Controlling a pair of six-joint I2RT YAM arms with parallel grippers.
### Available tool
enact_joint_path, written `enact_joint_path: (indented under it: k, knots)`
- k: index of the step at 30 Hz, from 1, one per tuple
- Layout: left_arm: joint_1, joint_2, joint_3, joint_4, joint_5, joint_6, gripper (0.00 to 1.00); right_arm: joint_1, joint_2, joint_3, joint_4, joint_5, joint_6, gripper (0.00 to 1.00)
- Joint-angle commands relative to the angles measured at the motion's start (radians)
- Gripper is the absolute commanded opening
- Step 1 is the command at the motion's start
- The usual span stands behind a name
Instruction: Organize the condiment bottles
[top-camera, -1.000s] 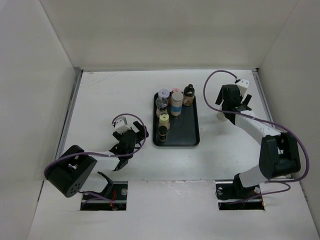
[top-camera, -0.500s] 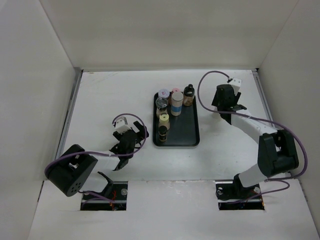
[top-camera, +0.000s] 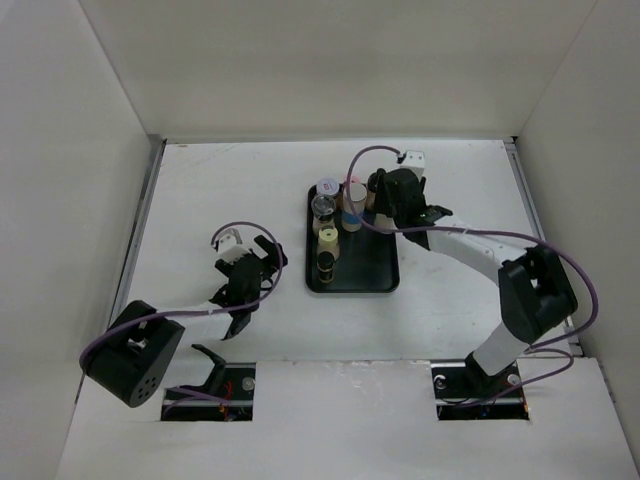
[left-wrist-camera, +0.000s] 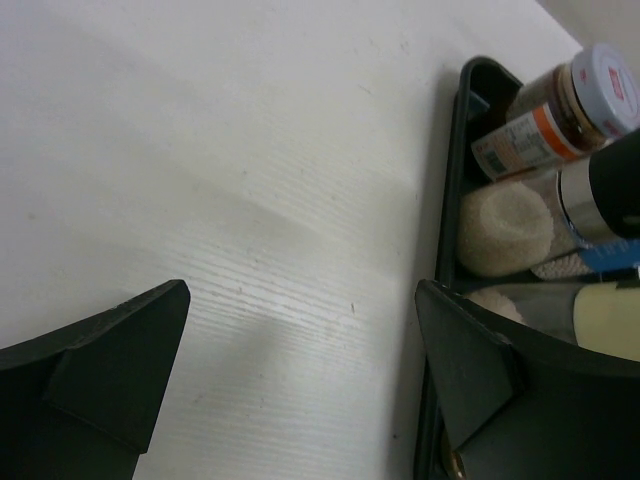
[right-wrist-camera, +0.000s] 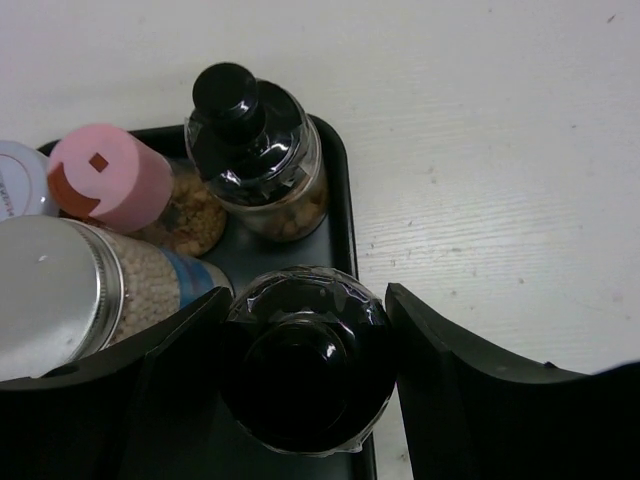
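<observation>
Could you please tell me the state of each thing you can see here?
Left gripper: open, empty.
Right gripper: shut on film-sealed black-capped bottle.
Film-sealed black-capped bottle: held over tray's right edge.
Pink-capped jar: capped, upright in tray.
Flat black rectangular tray: partly filled.

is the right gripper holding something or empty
Holding. In the right wrist view the right gripper has a black-capped jar clamped between its fingers, over the tray edge.

The tray (top-camera: 375, 262) lies mid-table (top-camera: 200, 190). Bottles (top-camera: 328, 240) stand along the tray's left and far sides. A jar (right-wrist-camera: 305, 370) sits between the right gripper's (right-wrist-camera: 305, 305) fingers, over the tray's far right corner. The left gripper (top-camera: 262, 258) is left of the tray.
</observation>
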Motion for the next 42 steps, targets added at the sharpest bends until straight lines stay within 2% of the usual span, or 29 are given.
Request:
enact_joint_path:
  k: [1,8,12,13,16,19,20,24,27,34,38,42]
  knots:
    - [0.041,-0.049,0.022,-0.014,0.011,0.011,1.0,0.023,0.039,0.08,0.102,0.011,0.001,0.48]
    - [0.06,-0.073,0.05,-0.074,0.052,0.011,1.0,0.023,0.139,0.087,0.158,-0.003,-0.004,0.49]
    - [0.066,-0.079,0.061,-0.096,0.087,0.012,1.0,0.022,0.154,0.08,0.176,-0.012,0.005,0.53]
    - [0.066,-0.081,0.062,-0.097,0.09,0.012,1.0,0.023,0.157,0.077,0.181,-0.012,0.002,0.57]
    - [0.069,-0.079,0.067,-0.113,0.103,0.026,1.0,0.023,0.136,0.064,0.173,0.004,0.007,0.83]
    - [0.07,-0.064,0.079,-0.137,0.095,0.037,1.0,0.023,0.064,0.031,0.17,0.014,0.016,0.98]
    - [0.07,-0.055,0.085,-0.146,0.094,0.037,1.0,0.023,0.023,0.014,0.165,0.022,0.016,1.0]
    - [0.07,-0.032,0.094,-0.157,0.086,0.034,1.0,0.023,-0.109,-0.067,0.141,0.056,0.024,1.0]
    - [0.07,-0.018,0.117,-0.198,0.061,0.032,1.0,0.017,-0.234,-0.193,0.176,0.115,0.06,1.0]
    - [0.064,0.0,0.194,-0.332,0.008,0.034,1.0,-0.063,-0.58,-0.644,0.392,0.157,0.259,1.0]
    - [0.067,-0.016,0.205,-0.355,0.001,0.035,1.0,-0.092,-0.66,-0.793,0.453,0.183,0.379,1.0]
    - [0.057,-0.009,0.237,-0.375,0.005,0.037,1.0,-0.112,-0.648,-0.821,0.51,0.163,0.395,1.0]
